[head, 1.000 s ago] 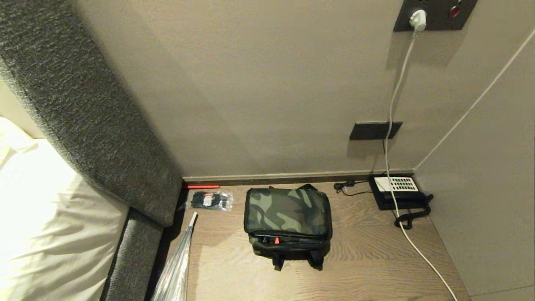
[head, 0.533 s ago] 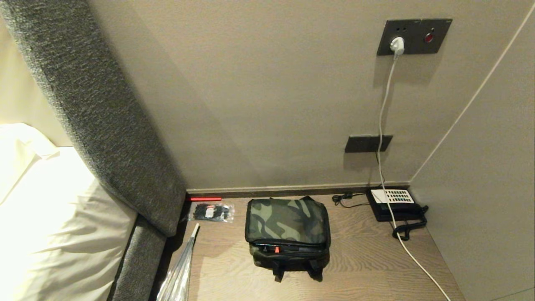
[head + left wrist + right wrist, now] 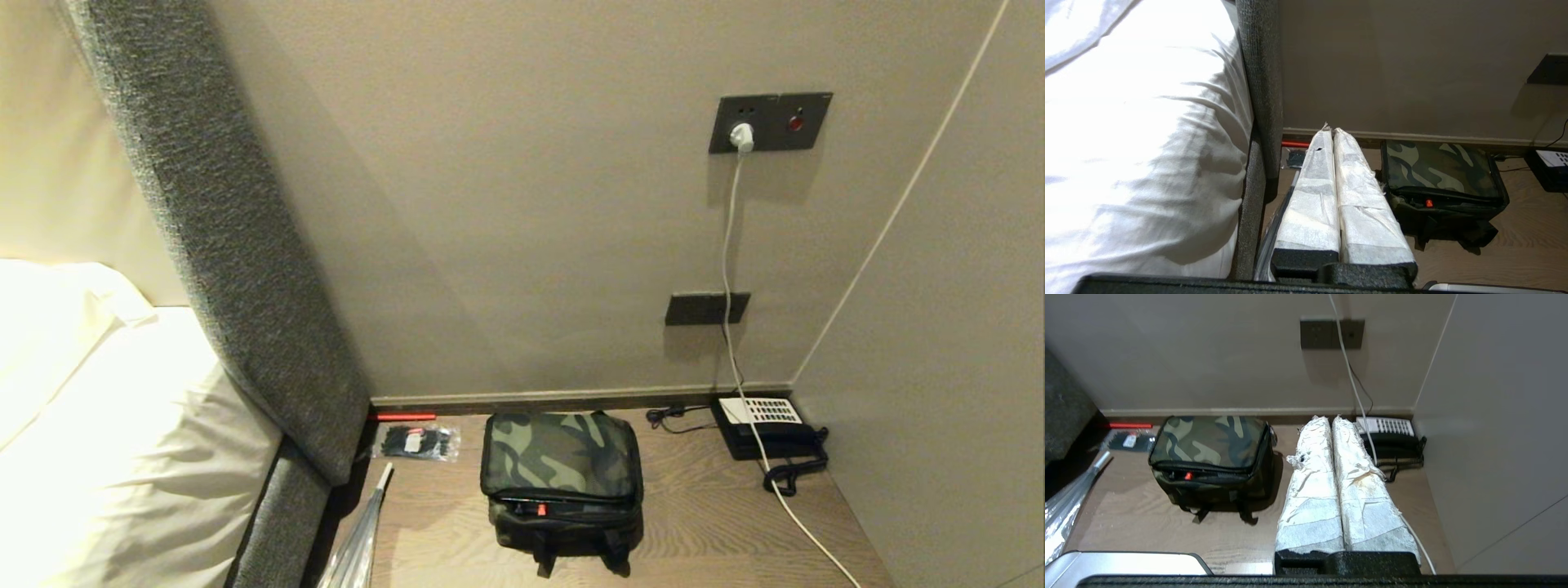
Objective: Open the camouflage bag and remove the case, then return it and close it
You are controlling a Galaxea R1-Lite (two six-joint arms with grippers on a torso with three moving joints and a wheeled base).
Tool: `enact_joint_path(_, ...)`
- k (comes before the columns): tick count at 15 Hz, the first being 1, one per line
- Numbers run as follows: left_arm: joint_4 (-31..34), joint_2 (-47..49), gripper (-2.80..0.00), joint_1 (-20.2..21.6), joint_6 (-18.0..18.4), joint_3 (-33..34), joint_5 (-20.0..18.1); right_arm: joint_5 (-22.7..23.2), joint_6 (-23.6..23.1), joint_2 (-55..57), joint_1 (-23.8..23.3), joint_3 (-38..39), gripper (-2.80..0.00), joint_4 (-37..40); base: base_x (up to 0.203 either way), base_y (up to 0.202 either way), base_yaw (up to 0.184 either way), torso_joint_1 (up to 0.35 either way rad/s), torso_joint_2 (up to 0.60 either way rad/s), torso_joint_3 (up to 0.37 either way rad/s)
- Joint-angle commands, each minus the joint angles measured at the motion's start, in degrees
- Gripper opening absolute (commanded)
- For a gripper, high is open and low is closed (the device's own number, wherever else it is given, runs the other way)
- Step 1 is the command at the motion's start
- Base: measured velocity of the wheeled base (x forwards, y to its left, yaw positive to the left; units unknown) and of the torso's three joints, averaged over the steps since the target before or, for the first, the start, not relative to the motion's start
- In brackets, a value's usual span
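With both grippers parked well short of the work, nothing is in hand yet. The left gripper has its two white-wrapped fingers pressed together w/ nothing between them; it sits mid-frame in the left wrist view. The right gripper is the same, fingers together & empty, centre of its own view. Neither arm shows in the head view.

The camouflage bag sits lower centre of the head view on the wooden floor, lid down and apparently zipped, a small red zip pull on its near front edge, black straps hanging below. The case isn't visible; prob. inside the bag.

Around it: a clear packet to the bag's left, a black telephone at right by the wall, a white cable running up to a wall socket, grey headboard & white bedding at left.

Step, as I judge it: approach, before opening. The next move calls for bringing a gripper to the red pull, spreading its fingers, pinching the tab, then running it round the lid; the other gripper may need to steady the soft bag.
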Motion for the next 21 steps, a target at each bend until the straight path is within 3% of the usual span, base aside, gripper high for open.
enact_joint_path(1, 0.0, -0.11, -2.8, 0.02, 0.0, 0.18, 0.02, 0.0, -0.04, -0.07, 0.03, 0.01, -2.8, 0.0, 0.0, 0.0, 0.0, 0.006, 0.01, 0.2)
enact_joint_path(8, 0.0, -0.11, -2.8, 0.02, 0.17, 0.18, -0.07, -0.17, 0.36, -0.07, 0.03, 0.01, -2.8, 0.01, 0.0, 0.0, 0.0, 0.0, 0.0, 0.177)
enact_joint_path(21, 0.0, -0.11, -2.8, 0.02, 0.26, 0.18, -0.07, -0.08, 0.11, -0.07, 0.03, 0.01, -2.8, 0.0, 0.0, 0.0, 0.0, 0.0, 0.0, 0.007)
